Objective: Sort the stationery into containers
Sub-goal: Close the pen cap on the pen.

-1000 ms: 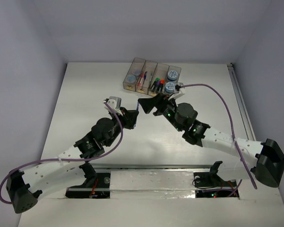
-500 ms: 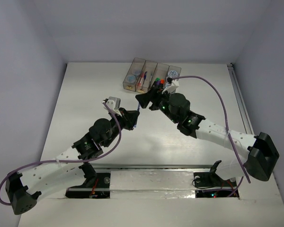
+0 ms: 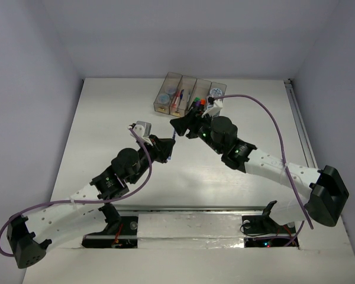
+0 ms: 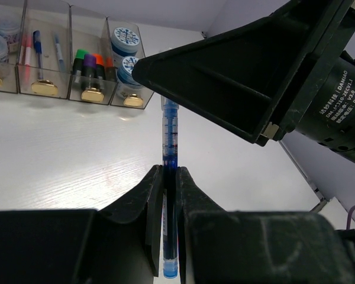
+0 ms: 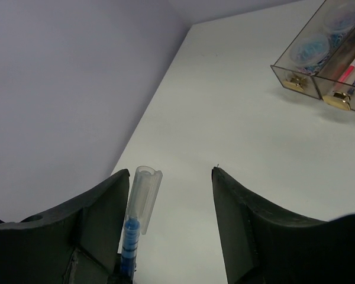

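Observation:
My left gripper (image 3: 170, 144) is shut on a thin blue pen (image 4: 170, 133) with a clear cap, and holds it pointing at the containers. My right gripper (image 3: 178, 125) is open, and its jaws stand either side of the pen's capped end (image 5: 140, 204), which lies against the left finger (image 5: 100, 219). The containers (image 3: 161, 108) are four smoky-brown bins at the back of the table. They hold round clear tubs of small blue items, pens (image 3: 178, 97) and highlighters (image 3: 197, 102). They also show in the left wrist view (image 4: 44, 89) and in the right wrist view (image 5: 294, 80).
The white table (image 3: 106, 124) has walls on the left, back and right. A metal rail (image 3: 302, 130) runs along its right edge. Purple cables (image 3: 266, 115) loop over both arms.
My right gripper has moved back and left, up to the pen's capped end, and has stayed there for the last half second. My left gripper still holds the pen.

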Tool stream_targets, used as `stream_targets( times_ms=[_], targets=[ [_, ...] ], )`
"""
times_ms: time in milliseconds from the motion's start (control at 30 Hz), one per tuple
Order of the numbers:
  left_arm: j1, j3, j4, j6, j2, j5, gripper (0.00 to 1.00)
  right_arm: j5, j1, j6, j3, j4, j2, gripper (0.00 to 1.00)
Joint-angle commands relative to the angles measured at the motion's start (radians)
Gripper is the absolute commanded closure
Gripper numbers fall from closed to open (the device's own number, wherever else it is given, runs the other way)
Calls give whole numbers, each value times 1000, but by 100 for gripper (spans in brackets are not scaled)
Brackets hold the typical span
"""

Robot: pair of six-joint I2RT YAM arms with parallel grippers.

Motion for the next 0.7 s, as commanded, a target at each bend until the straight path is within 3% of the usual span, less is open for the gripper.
stream_targets(
  times_ms=[0, 200, 333, 433, 467, 667],
  targets=[
    [3, 7, 65, 10, -5, 12, 100, -2, -4, -9, 26, 56, -11, 37],
    [3, 7, 65, 9, 3, 15, 100, -2, -4, -11, 14, 75, -25, 52],
    [3, 7, 65, 10, 6, 17, 100, -7, -4, -12, 14, 75, -25, 54],
    [3, 7, 61, 10, 5, 15, 100, -16, -4, -11, 11, 82, -25, 65],
    [3, 8, 58, 12, 5, 5, 100, -28, -4, -8, 12, 78, -22, 80],
    [3, 18, 51, 15, 5, -23, 100, -50, -4, 6, 3, 73, -28, 87]
  ],
)
